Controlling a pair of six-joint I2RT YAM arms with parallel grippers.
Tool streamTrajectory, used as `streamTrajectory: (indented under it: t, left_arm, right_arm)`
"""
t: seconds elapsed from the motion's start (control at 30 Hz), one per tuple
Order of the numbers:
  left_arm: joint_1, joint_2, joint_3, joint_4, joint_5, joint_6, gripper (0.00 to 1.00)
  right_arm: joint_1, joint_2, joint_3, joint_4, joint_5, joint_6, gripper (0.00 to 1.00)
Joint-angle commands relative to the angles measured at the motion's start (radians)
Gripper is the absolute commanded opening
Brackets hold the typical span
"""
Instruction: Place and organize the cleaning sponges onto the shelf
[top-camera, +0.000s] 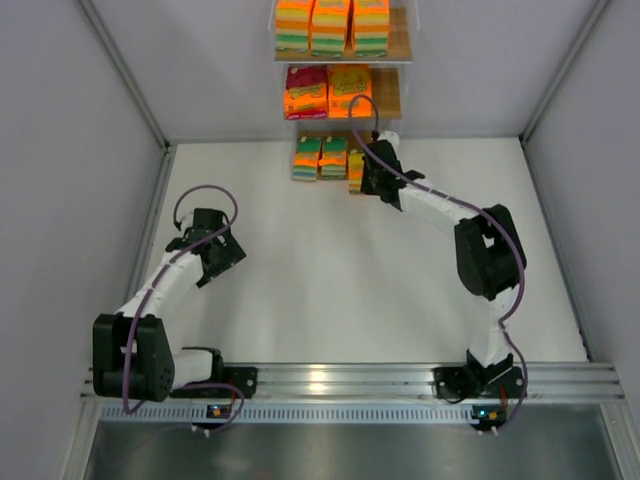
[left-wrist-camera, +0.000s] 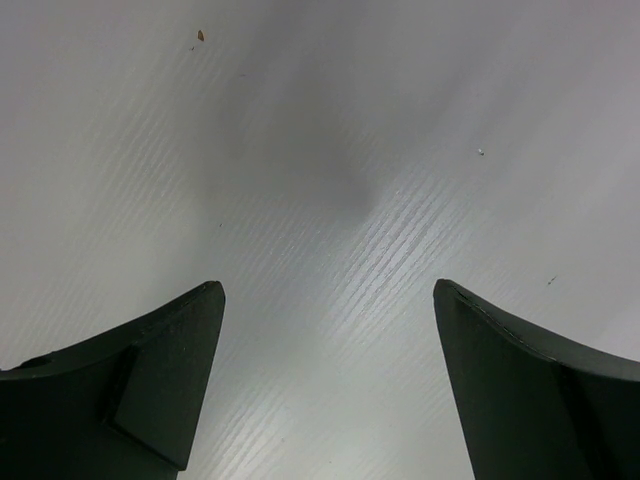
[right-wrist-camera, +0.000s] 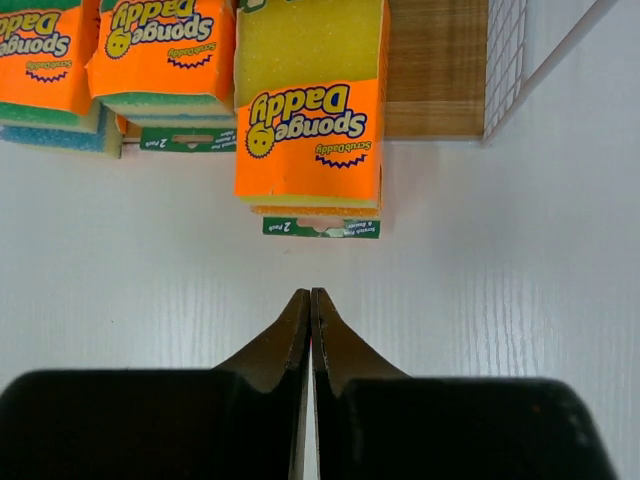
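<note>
The shelf (top-camera: 398, 95) stands at the far middle of the table. Its top tier holds three sponge packs (top-camera: 330, 25) and its middle tier holds two (top-camera: 327, 92). The bottom tier holds three: two with green faces (top-camera: 320, 157) and a yellow-faced pack (right-wrist-camera: 310, 110) at the right. That pack's front end hangs over the board's edge (right-wrist-camera: 435, 100). My right gripper (right-wrist-camera: 310, 296) is shut and empty, its tips just short of that pack; in the top view (top-camera: 368, 180) it partly hides the pack. My left gripper (left-wrist-camera: 330, 290) is open and empty over bare table, at the left (top-camera: 226, 256).
Grey walls close in the table on the left, right and far sides. A white mesh side panel (right-wrist-camera: 505, 60) of the shelf stands just right of the yellow-faced pack. A metal rail (top-camera: 350, 380) runs along the near edge.
</note>
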Motion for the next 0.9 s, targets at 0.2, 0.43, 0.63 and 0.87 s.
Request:
streamTrajectory:
  t: [0.2,0.43,0.63,0.87]
  left_arm:
    - [0.012,-0.027,-0.006,0.037,-0.009,-0.026,0.92]
    - [0.021,0.005,0.013,0.050,-0.015,-0.029,0.92]
    - [0.036,0.051,0.036,0.057,-0.025,-0.020,0.92]
    - [0.047,0.114,0.070,0.061,-0.015,-0.001,0.92]
  right_arm:
    - [-0.002,0.107,0.055,0.102,-0.006,0.108,0.00]
    - [-0.004,0.213,0.140,0.127,0.031,0.139,0.00]
    - [-0.017,0.293,0.269,0.084,0.080,0.134,0.00]
    - [-0.054,0.347,0.325,0.112,0.094,0.136,0.00]
